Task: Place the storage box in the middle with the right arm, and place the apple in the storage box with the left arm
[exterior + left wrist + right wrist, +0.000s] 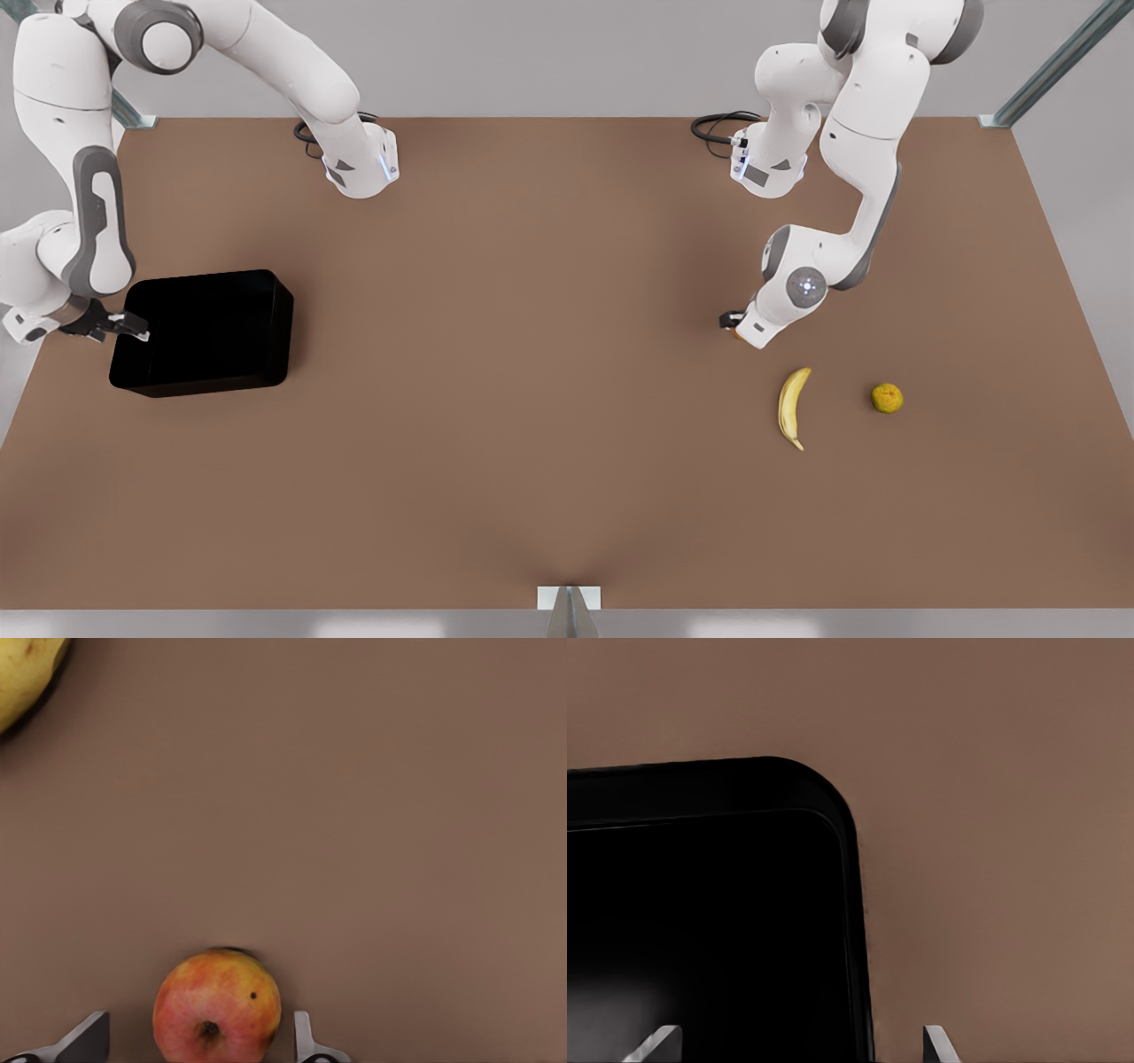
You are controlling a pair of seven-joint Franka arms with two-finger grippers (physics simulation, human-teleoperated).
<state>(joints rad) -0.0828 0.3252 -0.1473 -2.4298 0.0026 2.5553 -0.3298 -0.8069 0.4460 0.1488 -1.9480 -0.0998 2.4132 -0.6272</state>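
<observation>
The glossy black storage box (213,332) stands on the brown table near the front view's left edge. My right gripper (133,328) is at the box's outer short wall. In the right wrist view the right gripper (796,1043) is open, its fingertips (935,1041) straddling the box wall (855,930). On the front view's right, my left gripper (733,326) is low over the apple, which its hand mostly hides there. In the left wrist view the reddish-orange apple (217,1005) lies on the table between the open left gripper's (197,1041) fingertips (306,1041).
A banana (793,408) and a yellow-green round fruit (887,398) lie in front of the left arm. A yellow fruit's end (22,673) shows in the left wrist view. The brown table (532,354) stretches wide between the two arms.
</observation>
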